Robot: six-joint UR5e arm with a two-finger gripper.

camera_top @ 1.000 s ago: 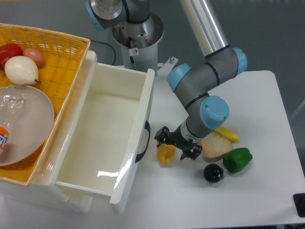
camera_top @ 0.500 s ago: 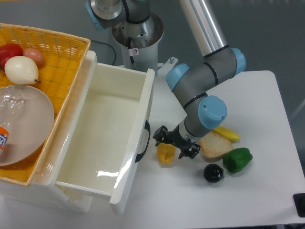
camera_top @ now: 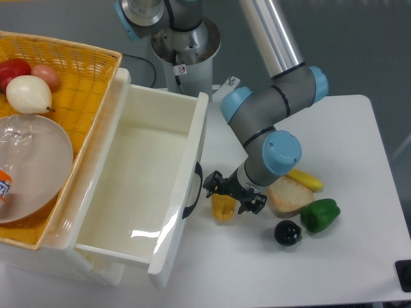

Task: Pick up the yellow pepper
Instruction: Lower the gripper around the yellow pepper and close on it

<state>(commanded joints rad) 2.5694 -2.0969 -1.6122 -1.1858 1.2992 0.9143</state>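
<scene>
Moved: pincer [camera_top: 233, 193] has slid left over 1 second, toward the drawer front, and now straddles the yellow pepper [camera_top: 223, 206].
Pincer state: spread, 1 finger on each side of the pepper; contact cannot be told.
Meaning: likely lined up for the grasp; closing and lifting remain.
Pepper's place: on the counter [camera_top: 359, 160], just beside the drawer handle [camera_top: 192, 191].
Drawer [camera_top: 144, 186]: pulled open, nothing inside.
Basket [camera_top: 83, 70]: pale onion [camera_top: 28, 94], red fruit [camera_top: 13, 69], pinkish-grey plate [camera_top: 32, 163].
</scene>
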